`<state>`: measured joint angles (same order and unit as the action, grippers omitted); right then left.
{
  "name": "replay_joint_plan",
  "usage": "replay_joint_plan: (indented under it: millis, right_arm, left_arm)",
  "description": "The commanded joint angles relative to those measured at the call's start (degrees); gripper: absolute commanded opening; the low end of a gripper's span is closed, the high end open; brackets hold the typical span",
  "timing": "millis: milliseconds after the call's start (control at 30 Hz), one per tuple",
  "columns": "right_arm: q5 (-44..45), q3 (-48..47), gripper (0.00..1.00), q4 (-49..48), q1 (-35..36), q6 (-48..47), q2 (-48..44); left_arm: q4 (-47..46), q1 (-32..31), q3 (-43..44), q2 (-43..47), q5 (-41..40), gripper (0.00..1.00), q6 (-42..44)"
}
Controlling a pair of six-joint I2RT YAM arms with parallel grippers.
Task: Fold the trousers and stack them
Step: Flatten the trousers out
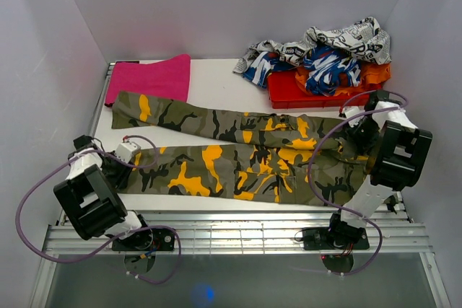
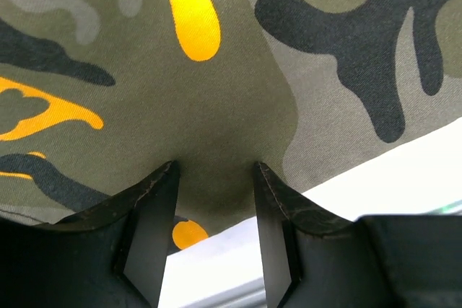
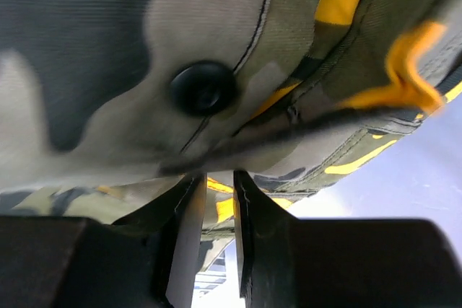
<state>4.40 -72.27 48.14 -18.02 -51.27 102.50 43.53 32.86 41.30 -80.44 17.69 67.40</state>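
1. The long camouflage-print cloth trousers [image 1: 245,156], olive with dark, tan and yellow-orange patches, lie flat along the white table [image 1: 216,81]. The waist is at the right and the two legs spread toward the left, with a strip of bare table between them at the far left.
2. The left gripper [image 1: 128,153] sits at the hem of the nearer leg. In its wrist view the left gripper [image 2: 214,167] has its jaws standing apart, with the cloth edge lying across the tips and nothing pinched.
3. The right gripper [image 1: 351,141] is at the waistband. In its wrist view the right gripper [image 3: 216,176] has its jaws drawn to a narrow slit just under the band, near a black round button [image 3: 203,88]. The view is too close to tell whether a fold is caught between them.
4. Judged from this, the step in hand is straightening the near leg for the first fold, and no fold has been made yet.
5. The next move calls for a firm pinch at the hem and at the waist. Both ends should then lift together so one leg can be laid over the other without dragging the cloth.
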Motion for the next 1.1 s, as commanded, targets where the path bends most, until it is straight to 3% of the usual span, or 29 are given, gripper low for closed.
replay_joint_plan:
  millis: [0,100,200,267,300,367,400,500,600,733,900,1067]
  right_arm:
    - [4.91,1.34,0.27,-6.21,0.00,2.31,1.21]
    - [3.60,0.29,0.29,-5.87,0.00,2.84,-0.10]
    - [1.23,-1.73,0.32,-3.41,-0.08,2.23,-2.21]
    - [0.52,-4.00,0.34,-0.79,0.00,1.70,-3.70]
    - [-1.31,-4.98,0.35,0.45,0.00,1.52,-4.32]
    - [-3.34,-7.08,0.36,3.69,0.27,1.43,-6.07]
    - [-5.87,-7.44,0.38,4.85,0.44,1.34,-6.60]
    - [-7.66,-6.84,0.48,7.40,1.67,0.03,-8.10]
    - [-8.09,-5.52,0.51,7.67,3.16,-0.07,-8.63]
    - [-8.09,-5.43,0.52,7.32,5.10,1.69,-8.02]
    - [-6.34,-4.37,0.51,5.39,5.89,2.14,-7.40]
    - [-4.67,-3.23,0.50,2.49,5.89,2.31,-8.19]
  left_arm:
    - [8.30,3.34,-4.48,-1.48,-10.75,0.56,7.03]
    - [14.27,4.23,-1.59,0.46,-10.23,0.57,11.26]
    - [24.30,4.32,7.43,3.10,-2.43,0.61,15.83]
    - [28.52,4.32,13.43,3.72,6.97,0.65,16.62]
    - [28.45,4.14,16.33,3.45,10.05,0.66,14.28]
    - [24.27,1.96,23.89,0.13,15.52,0.79,8.14]
    - [21.89,1.16,26.18,-1.63,15.88,0.79,-1.64]
    - [15.46,0.36,37.16,-12.16,16.50,0.81,-19.23]
    - [12.29,0.36,50.16,-23.85,17.11,0.81,-32.79]
    - [8.07,0.36,64.76,-35.28,19.48,0.81,-44.68]
    - [6.66,0.27,83.03,-47.42,24.74,0.81,-49.38]
    - [-2.19,-1.30,84.12,-51.65,26.52,0.82,-52.89]
